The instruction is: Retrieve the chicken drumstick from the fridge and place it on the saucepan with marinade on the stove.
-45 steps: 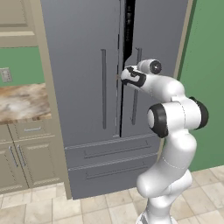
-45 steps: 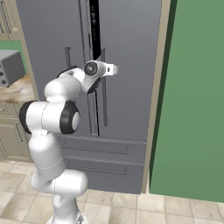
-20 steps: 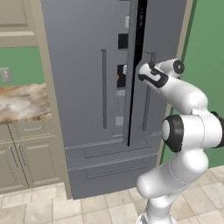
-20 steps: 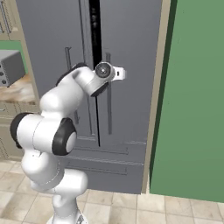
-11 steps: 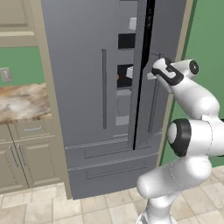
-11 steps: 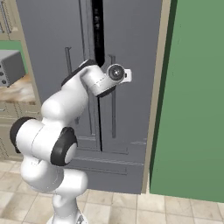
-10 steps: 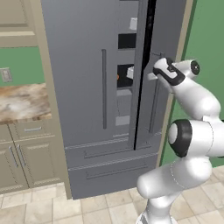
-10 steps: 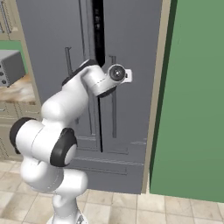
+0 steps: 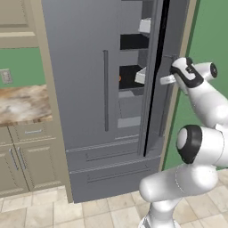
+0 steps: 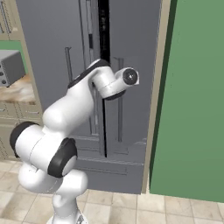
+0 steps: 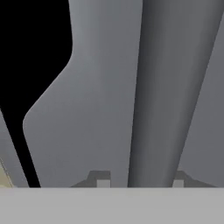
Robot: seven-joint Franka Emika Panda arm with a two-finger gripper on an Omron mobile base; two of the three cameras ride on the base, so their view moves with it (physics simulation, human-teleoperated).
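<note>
The pincer is gripping the right door's vertical bar handle of the fridge, while the chicken drumstick is sitting leftward on an inner shelf.

I'm seeing the tall grey fridge standing with its right door swung partly open, dark shelves and white door bins showing in the gap. A small orange speck, likely the chicken drumstick, is sitting on a dark middle shelf, mostly hidden behind the closed left door.
</note>
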